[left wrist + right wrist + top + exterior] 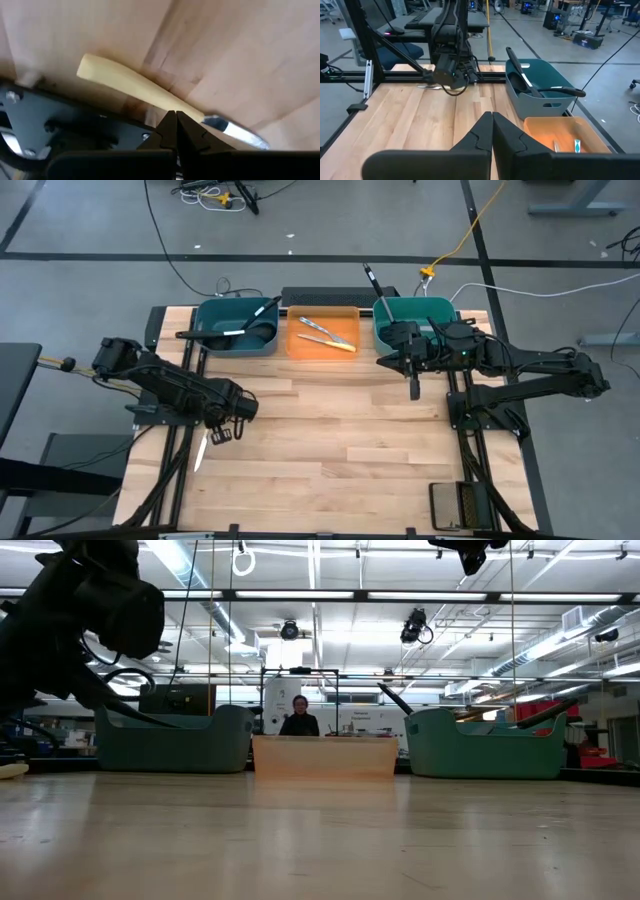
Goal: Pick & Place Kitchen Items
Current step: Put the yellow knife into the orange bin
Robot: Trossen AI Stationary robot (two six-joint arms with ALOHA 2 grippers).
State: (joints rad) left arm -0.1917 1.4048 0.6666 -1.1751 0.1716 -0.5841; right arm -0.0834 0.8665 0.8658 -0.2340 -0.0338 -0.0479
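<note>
A knife with a pale yellow handle [125, 82] and a silver blade [235, 131] lies flat on the wooden table near its left edge [200, 452]. My left gripper [175, 120] is shut and points steeply down, right over the place where handle and blade meet [212, 432]. My right gripper [414, 390] is shut, empty, and held high before the right teal bin [415, 320]. A knife and a fork lie in the orange bin [323, 352]. Black utensils [225, 332] lie in the left teal bin [237, 345]. My left gripper has its shut fingertips [170, 125] just over the knife where the handle joins the blade [197, 116], coming from above. I cannot tell whether they touch it. The knife lies flat on the table.
The three bins stand in a row along the far edge. A black utensil handle [372, 280] sticks up out of the right teal bin. Bare wood [330, 430] spreads between the arms. A person [299, 718] sits beyond the table's far side.
</note>
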